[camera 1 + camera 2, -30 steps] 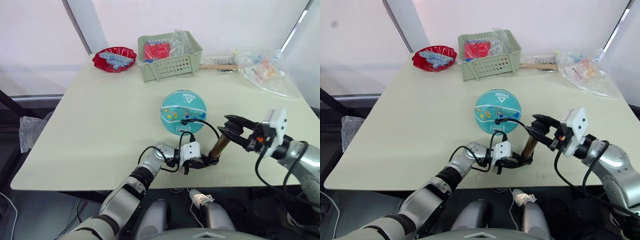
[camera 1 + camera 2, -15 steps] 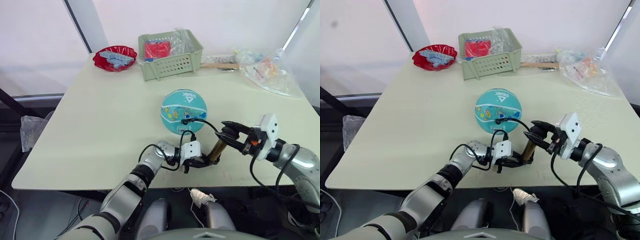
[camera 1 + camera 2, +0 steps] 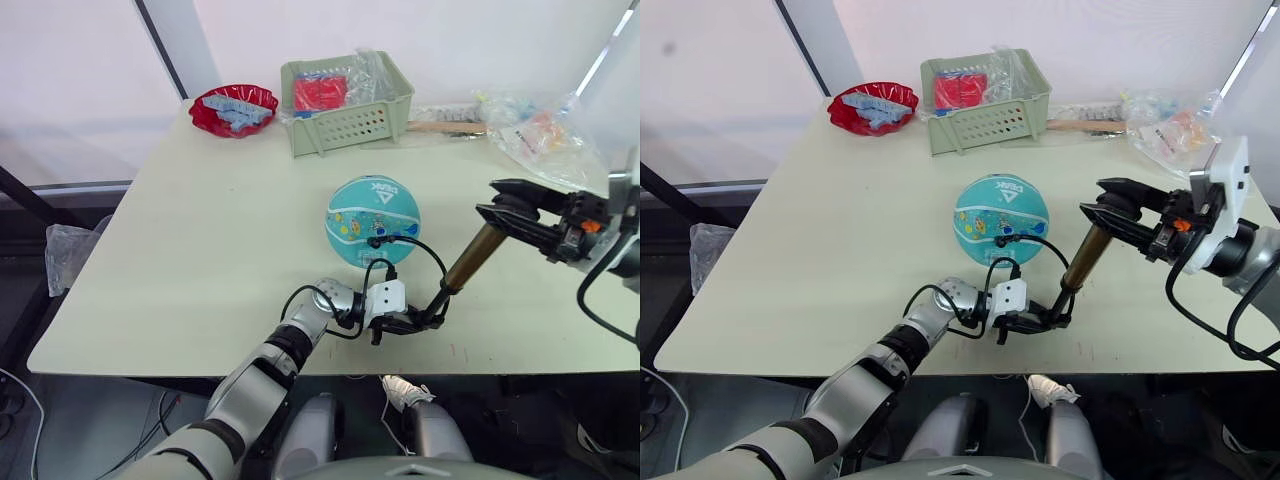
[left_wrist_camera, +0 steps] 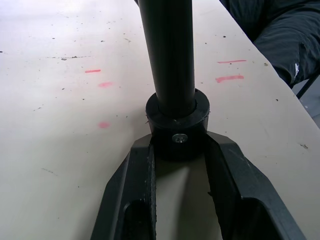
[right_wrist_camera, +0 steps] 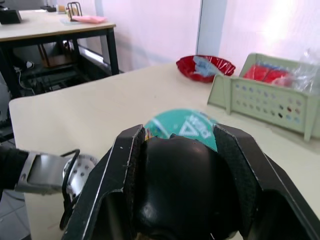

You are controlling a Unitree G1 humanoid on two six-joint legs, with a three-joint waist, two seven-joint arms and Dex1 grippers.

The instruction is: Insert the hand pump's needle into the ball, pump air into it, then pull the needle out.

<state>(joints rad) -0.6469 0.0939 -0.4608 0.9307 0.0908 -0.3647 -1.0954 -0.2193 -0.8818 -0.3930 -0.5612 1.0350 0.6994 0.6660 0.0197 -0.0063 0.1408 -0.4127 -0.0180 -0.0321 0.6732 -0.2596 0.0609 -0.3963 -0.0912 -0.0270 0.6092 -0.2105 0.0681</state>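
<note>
Pale cream table point(image 3: 200, 230) against white wall panels; second table in the background of the right wrist view.

Count on table: one ball, one hand pump, one green basket, one red bowl, one clear plastic bag.

Ball point(image 3: 372, 221): teal, white triangle logo up, near table centre. One thin black hose point(image 3: 425, 250) arcs from the ball's near face over to the pump's lower end. Needle fitting point(image 3: 373, 241) sits against the ball's near side; tip too small to tell whether inserted.

Hand pump point(image 3: 468, 262): bronze barrel tilted, base on the table at about 5 o'clock from the ball, upper end leaning toward 3 o'clock. Black rod and collar of the base point(image 4: 177, 120) fill the space between the left fingers.

Left gripper point(image 3: 414, 322): at the near table edge, fingers point(image 4: 132, 185) clamped on either side of the pump's black base collar, touching it.

Right gripper point(image 3: 510, 212): raised above the table at 3 o'clock from the ball, two fingers point(image 5: 112, 175) closed around the pump's rounded black handle point(image 5: 180, 185) at the barrel's top.

Green basket point(image 3: 347, 110) at 12 o'clock, far edge, red packet inside. Red bowl point(image 3: 233, 108) at 10 o'clock from the ball, holding pale blue pieces. Clear plastic bag point(image 3: 535, 135) at 2 o'clock, colourful contents indistinct.
</note>
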